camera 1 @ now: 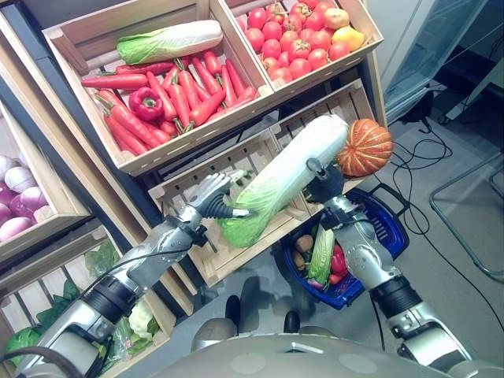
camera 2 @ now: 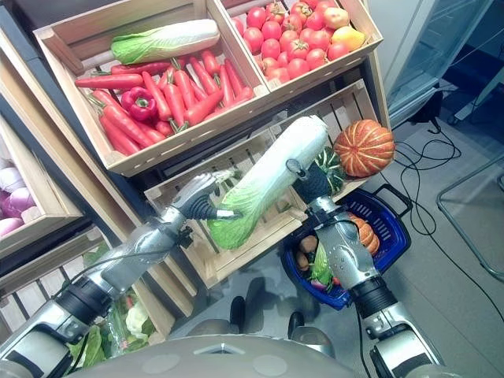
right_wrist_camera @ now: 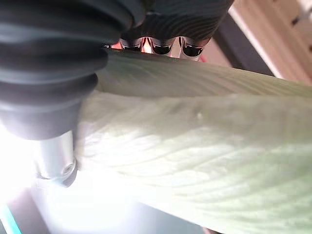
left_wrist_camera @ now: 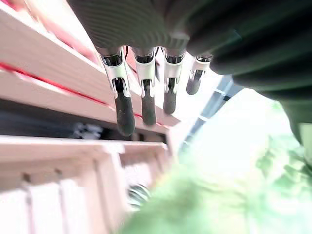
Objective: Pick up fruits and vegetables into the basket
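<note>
- The robot's right hand (camera 2: pixel 309 179) has its fingers wrapped round a long napa cabbage (camera 1: pixel 285 179), holding it tilted in the air in front of the wooden crates, its white end high and to the right and its green leafy end low and to the left.
- The left hand (camera 1: pixel 211 193) lies against the leafy end with fingers (left_wrist_camera: pixel 125 109) straight and spread, gripping nothing.
- A blue basket (camera 1: pixel 394 228) sits on the floor below the right arm, already holding a small leafy cabbage and other produce.
- An orange pumpkin (camera 1: pixel 365 146) rests just beyond the basket.
- No legible writing is visible.
</note>
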